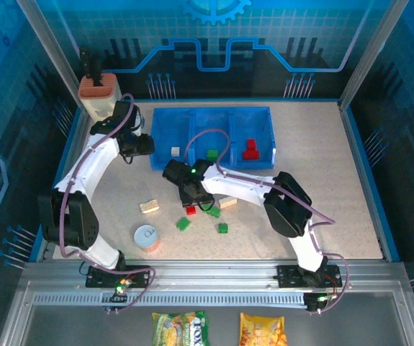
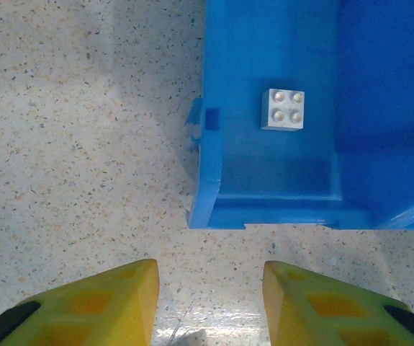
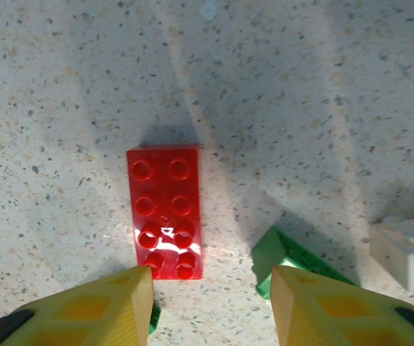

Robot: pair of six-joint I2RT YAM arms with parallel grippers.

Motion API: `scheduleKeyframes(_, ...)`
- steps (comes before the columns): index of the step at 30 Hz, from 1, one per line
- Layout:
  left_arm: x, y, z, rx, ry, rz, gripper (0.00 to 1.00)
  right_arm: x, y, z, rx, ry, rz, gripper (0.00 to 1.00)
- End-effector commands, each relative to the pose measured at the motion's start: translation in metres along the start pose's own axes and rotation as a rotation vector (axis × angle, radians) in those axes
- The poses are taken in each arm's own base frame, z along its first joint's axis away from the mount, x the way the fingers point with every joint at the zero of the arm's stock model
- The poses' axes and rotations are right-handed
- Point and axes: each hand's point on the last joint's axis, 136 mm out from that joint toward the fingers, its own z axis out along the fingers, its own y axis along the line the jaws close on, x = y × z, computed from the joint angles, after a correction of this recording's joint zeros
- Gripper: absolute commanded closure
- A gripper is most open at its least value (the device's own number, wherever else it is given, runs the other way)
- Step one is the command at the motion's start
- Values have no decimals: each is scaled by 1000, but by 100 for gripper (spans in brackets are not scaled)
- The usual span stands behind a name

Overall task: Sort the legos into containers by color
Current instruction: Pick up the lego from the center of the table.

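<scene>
Right wrist view: the right end effector [image 3: 210, 292] hangs with its two yellow fingers [image 3: 106, 306] parted, gripping nothing, only speckled surface [image 3: 63, 94] between them. The red brick [image 3: 165, 213], an eight-stud piece lying flat with its studs up, has its long axis running straight away from the fingers, and its near end lies right at one fingertip. A green brick [image 3: 293, 261] lies askew close by the other finger, crowding that side. A cream brick [image 3: 407, 252] sits further out, apart from both. From above, this end effector hovers over the loose bricks scattered just in front of the blue tray [image 1: 221, 112]. Over at the left wrist, the left end effector [image 2: 210, 288] is likewise parted and empty, above bare surface just short of the tray's end wall. A white four-stud brick [image 2: 284, 109] rests studs up in that end compartment. From above, the middle compartment holds a green piece [image 1: 212, 153] and the right one a red piece [image 1: 250, 149]. A round can [image 1: 147, 238] stands near the left arm's base, and a beige holder [image 1: 97, 90] stands at the far left corner.
</scene>
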Motion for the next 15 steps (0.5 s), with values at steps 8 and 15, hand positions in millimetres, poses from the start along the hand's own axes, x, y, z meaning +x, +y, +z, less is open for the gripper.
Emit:
scheduleKeyframes(8, -3, -6, -8, 48, -24, 7, 57, 0, 11, 14, 58, 18, 10, 51)
scheduleKeyframes(15, -3, -7, -7, 68, -20, -2, 57, 3, 17, 25, 77, 41, -24, 50)
